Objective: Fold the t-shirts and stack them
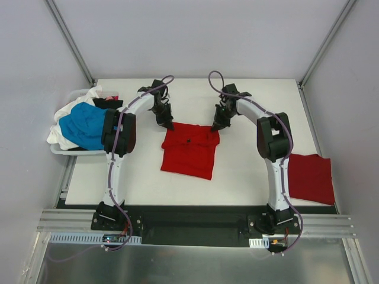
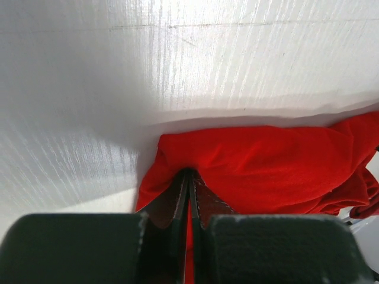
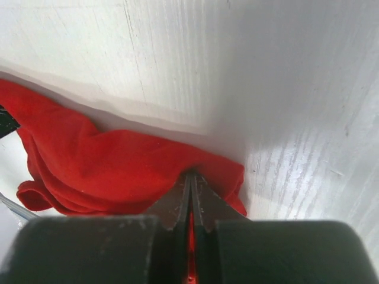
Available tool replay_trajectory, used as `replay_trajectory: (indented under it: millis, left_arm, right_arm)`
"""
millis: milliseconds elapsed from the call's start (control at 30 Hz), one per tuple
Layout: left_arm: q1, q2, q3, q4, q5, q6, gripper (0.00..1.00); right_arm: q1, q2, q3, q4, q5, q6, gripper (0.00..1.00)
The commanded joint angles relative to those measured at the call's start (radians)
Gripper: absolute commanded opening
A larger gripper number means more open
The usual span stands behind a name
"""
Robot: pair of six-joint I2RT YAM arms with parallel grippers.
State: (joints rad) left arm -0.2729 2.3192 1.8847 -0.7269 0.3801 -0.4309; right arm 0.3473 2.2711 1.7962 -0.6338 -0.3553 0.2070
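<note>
Red cloth sits at the middle of the worktop (image 1: 249,171) in the overhead view: one red t-shirt (image 1: 189,151) lies already doubled into a rough rectangle, its far edge a little rumpled. The left hand (image 1: 169,124) is down on its far-left corner and the right hand (image 1: 214,126) on its far-right corner. A folded red t-shirt (image 1: 311,177), darker in shade, lies flat at the right edge near the near-right corner, so I judge one shirt done. Beyond the left edge, by the far-left corner, a bin (image 1: 59,148) holds a loose heap: a blue t-shirt (image 1: 86,127) on top, a white t-shirt (image 1: 89,97) and a black t-shirt (image 1: 108,103) behind. Those are unfolded, so most of the task seems left, and nothing is stacked yet.

From the left wrist, the left hand (image 2: 188,174) is pressed together with a pinch of the red t-shirt (image 2: 266,165) between its fingertips. The cloth bunches into soft ridges at the grip and trails off to the right over the bare white worktop.

From the right wrist, the right hand (image 3: 190,176) is likewise pressed together on a corner of the red t-shirt (image 3: 106,165). The fabric here is thick with layers and rolls into a loose lip at its lower left. Both far corners being held, the next fold of this shirt looks to be the step in hand.
</note>
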Motion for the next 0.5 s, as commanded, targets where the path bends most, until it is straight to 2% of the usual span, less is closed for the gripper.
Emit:
replay_trajectory:
  millis: [0, 267, 467]
  left_arm:
    - [0.017, -0.003, 0.007, -0.04, -0.081, -0.005, 0.0]
    - [0.04, -0.05, -0.036, -0.039, -0.112, -0.019, 0.0]
    - [0.043, -0.154, -0.133, -0.003, -0.125, -0.023, 0.0]
  right_arm:
    - [-0.017, 0.019, 0.094, -0.069, -0.002, -0.024, 0.01]
    - [-0.039, 0.005, 0.101, -0.083, -0.01, -0.044, 0.01]
    - [-0.045, -0.053, 0.089, -0.095, -0.05, -0.055, 0.01]
